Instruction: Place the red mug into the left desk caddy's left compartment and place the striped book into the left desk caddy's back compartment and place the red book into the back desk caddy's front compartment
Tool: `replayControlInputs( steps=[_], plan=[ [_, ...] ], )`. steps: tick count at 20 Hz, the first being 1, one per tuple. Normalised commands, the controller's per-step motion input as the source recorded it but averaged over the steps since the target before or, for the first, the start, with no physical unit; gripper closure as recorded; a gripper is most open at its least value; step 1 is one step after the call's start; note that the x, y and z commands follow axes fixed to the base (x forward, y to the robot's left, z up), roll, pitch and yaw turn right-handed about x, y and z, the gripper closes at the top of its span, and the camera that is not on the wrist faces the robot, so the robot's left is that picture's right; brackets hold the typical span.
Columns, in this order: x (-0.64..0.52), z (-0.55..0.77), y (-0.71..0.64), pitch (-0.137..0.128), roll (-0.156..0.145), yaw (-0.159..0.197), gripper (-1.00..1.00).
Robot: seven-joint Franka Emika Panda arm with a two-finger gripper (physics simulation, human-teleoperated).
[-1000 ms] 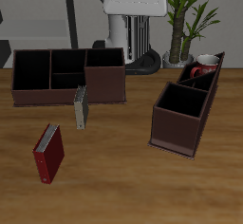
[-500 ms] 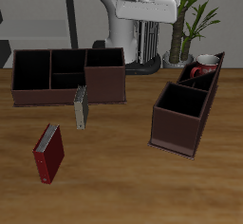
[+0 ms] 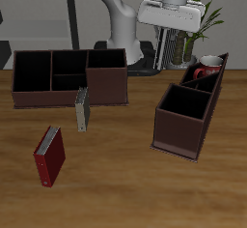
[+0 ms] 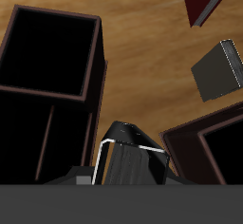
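1. Far left on the table we see the back desk caddy (image 3: 69, 74), its compartments dark and apparently empty; the front one waits for the red book.
2. Near the front edge, the red book (image 3: 49, 156) stands on the bare wood, well apart from either caddy and unmoved by our reckoning.
3. Just in front of that caddy, the striped book (image 3: 82, 108) stands upright on the table, not yet delivered.
4. Above the far side, the gripper (image 3: 170, 46) hangs high over the table; from the exterior view its fingers look empty and close together, but we cannot tell how far open they are.
5. At right, the left desk caddy (image 3: 185, 116) holds the red mug (image 3: 205, 70) in its far-end compartment, so we judge the first of three placements done and both books left.
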Motion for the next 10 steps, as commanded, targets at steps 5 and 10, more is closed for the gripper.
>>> replayControlInputs(
  steps=[5,10],
  plan=[
    [0.17,0.12,0.33,0.003,0.026,0.003,1.0],
    [0.1,0.12,0.34,-0.024,0.035,0.031,1.0]
  ],
)
